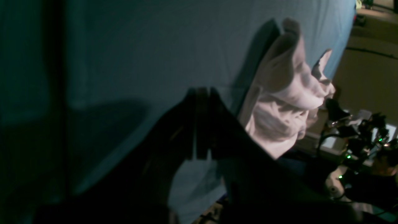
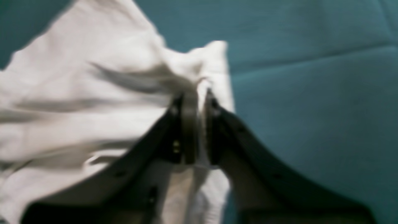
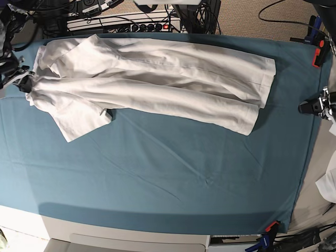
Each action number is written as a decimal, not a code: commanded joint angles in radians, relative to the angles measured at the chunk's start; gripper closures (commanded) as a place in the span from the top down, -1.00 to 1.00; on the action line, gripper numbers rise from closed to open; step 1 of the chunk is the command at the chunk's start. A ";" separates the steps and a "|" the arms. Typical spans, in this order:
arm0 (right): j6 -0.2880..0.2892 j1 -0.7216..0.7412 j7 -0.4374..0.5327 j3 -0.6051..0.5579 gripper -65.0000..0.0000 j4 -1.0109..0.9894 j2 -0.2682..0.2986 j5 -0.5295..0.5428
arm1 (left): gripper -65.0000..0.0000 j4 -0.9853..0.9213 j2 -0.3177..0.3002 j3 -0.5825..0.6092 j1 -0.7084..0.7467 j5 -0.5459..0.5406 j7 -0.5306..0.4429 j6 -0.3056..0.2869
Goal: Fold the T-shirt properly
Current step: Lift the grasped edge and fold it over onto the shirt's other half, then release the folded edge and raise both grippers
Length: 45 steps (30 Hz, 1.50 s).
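T-shirt (image 3: pixel 152 79): long axis left-right across far surface (image 3: pixel 157 173) | right gripper (image 2: pixel 199 93): clenched on its shoulder-end edge, nearer | left gripper (image 1: pixel 200 124): closed, empty, well apart beyond hem end

Wrinkled white T-shirt (image 3: pixel 152 84), lying outstretched

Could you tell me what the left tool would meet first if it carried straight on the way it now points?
Probably the teal sheet: the left tool has its fingers together and points at bare cloth. The T-shirt lies off to one side of that line. Depth is unclear.
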 commanded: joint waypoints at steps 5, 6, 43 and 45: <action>0.004 0.015 0.092 0.014 0.13 0.015 0.005 0.047 | -0.93 0.106 -0.031 -0.003 -0.024 -0.023 0.001 -0.009; 0.004 0.029 0.116 0.026 0.13 0.015 0.005 0.037 | -0.93 0.124 -0.031 -0.003 -0.024 -0.023 0.001 -0.009; -0.142 0.566 -0.070 -0.296 -1.00 -0.365 0.003 -0.142 | -0.93 0.182 -0.025 -0.003 -0.051 -0.023 0.001 -0.009; -0.142 0.566 -0.056 -0.296 -1.00 -0.365 0.003 -0.167 | -0.93 0.182 -0.025 -0.003 -0.052 -0.023 0.001 -0.009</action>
